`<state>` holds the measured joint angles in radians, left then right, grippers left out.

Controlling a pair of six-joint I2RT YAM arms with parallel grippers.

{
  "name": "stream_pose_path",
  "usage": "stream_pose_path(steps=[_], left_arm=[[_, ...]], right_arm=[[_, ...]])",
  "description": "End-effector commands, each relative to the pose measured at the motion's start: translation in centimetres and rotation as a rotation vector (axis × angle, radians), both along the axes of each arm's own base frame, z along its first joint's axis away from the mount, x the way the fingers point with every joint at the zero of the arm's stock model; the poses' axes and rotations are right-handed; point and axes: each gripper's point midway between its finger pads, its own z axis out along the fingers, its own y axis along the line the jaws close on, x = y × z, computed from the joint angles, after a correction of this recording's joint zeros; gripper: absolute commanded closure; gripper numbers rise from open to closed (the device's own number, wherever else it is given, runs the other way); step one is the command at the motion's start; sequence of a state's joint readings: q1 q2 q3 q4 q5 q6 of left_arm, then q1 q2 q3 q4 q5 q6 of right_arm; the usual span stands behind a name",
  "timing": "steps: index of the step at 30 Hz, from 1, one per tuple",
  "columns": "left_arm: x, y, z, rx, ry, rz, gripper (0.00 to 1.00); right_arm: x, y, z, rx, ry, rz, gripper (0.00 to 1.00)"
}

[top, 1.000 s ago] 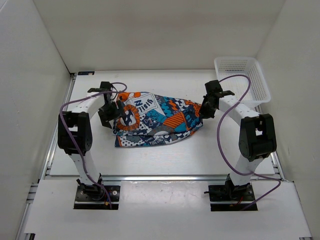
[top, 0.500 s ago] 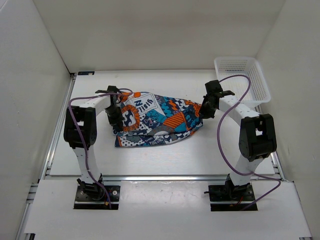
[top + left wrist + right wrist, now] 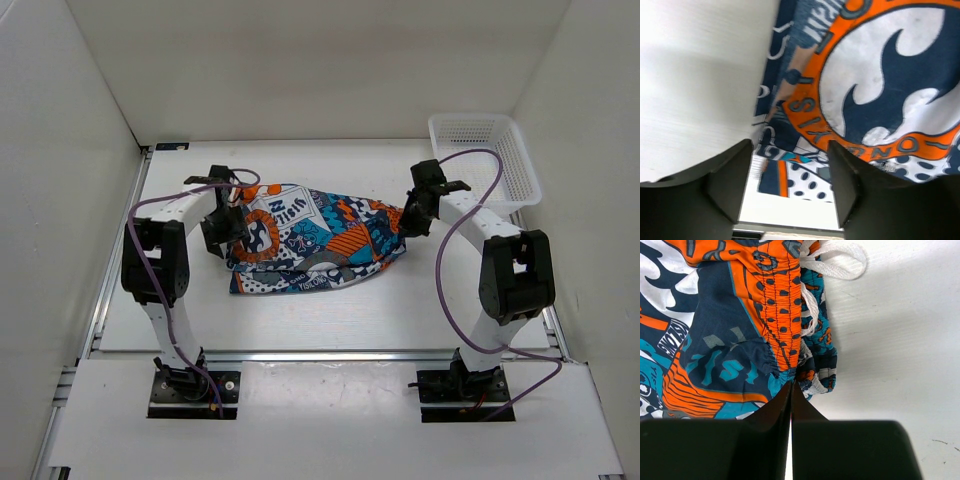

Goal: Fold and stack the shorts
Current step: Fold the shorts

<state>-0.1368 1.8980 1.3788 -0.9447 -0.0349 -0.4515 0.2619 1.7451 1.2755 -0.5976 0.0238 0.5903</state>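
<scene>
One pair of shorts (image 3: 310, 240) lies in the middle of the desk (image 3: 400, 310), its lettering (on an orange ring and white patches) too skewed to read surely. The left pincer (image 3: 790, 150) stands open over its left edge. The right pincer (image 3: 791, 385) is closed, pinching the gathered waistband (image 3: 782, 305) beside one white drawstring (image 3: 832, 262). One mesh basket (image 3: 524, 178) sits far right.
</scene>
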Motion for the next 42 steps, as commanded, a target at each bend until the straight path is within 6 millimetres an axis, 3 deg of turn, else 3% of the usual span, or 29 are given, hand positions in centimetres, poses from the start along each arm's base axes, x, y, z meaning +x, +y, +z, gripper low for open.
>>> stream_pose_path(steps=[1, 4, 7, 9, 13, 16, 20, 21, 27, 28, 35, 38, 39, 41, 42], left_arm=[[0.9, 1.0, 0.4, 0.030, -0.020, 0.017, 0.24], [0.3, 0.6, -0.9, -0.013, 0.031, 0.013, 0.25], [-0.1, 0.0, -1.4, -0.047, 0.038, -0.001, 0.49], [-0.3, -0.1, -1.3, -0.056, 0.039, -0.003, 0.71], [-0.2, -0.1, -1.0, -0.076, 0.031, -0.004, 0.90], [-0.2, 0.6, -0.2, -0.078, 0.008, 0.015, 0.90], [0.3, 1.1, 2.7, -0.075, -0.070, 0.024, 0.90], [0.9, 1.4, 4.7, -0.079, -0.122, 0.032, 0.90], [2.2, 1.2, 10.6, -0.165, -0.244, 0.050, 0.90], [2.8, 1.0, 12.3, -0.180, -0.284, 0.043, 0.90], [1.8, 0.7, 18.9, -0.203, -0.410, 0.025, 0.90], [0.1, 0.4, 20.0, -0.221, -0.432, 0.016, 0.90], [-0.9, 0.2, 19.0, -0.235, -0.401, 0.026, 0.90], [-2.1, 0.0, 19.4, -0.255, -0.431, 0.032, 0.90], [-3.1, -0.3, 17.9, -0.273, -0.400, 0.041, 0.90]], right_arm=[[0.6, 0.0, 2.2, 0.005, -0.055, 0.015, 0.99], [0.6, 0.0, 2.2, 0.005, -0.055, 0.015, 0.99], [0.4, -0.3, 1.8, -0.006, -0.048, 0.011, 0.99], [0.4, -0.3, 1.8, -0.006, -0.048, 0.011, 0.99], [0.4, -0.3, 1.8, -0.006, -0.048, 0.011, 0.99], [0.2, -0.3, 2.1, -0.006, -0.048, 0.011, 0.99], [0.2, -0.3, 3.5, 0.000, -0.069, 0.010, 0.99], [0.5, -0.2, 4.3, 0.006, -0.091, 0.010, 0.99], [2.2, 0.2, 8.1, 0.027, -0.172, 0.009, 0.99], [2.2, 0.2, 8.5, 0.028, -0.175, 0.009, 0.99], [3.1, -0.3, 11.4, 0.025, -0.231, -0.012, 0.99], [2.6, -1.7, 12.0, 0.017, -0.250, -0.043, 0.99], [2.5, -2.4, 12.1, 0.006, -0.254, -0.061, 0.99], [1.8, -3.2, 12.0, -0.007, -0.255, -0.077, 0.99], [1.4, -3.3, 12.3, -0.005, -0.263, -0.078, 0.99]])
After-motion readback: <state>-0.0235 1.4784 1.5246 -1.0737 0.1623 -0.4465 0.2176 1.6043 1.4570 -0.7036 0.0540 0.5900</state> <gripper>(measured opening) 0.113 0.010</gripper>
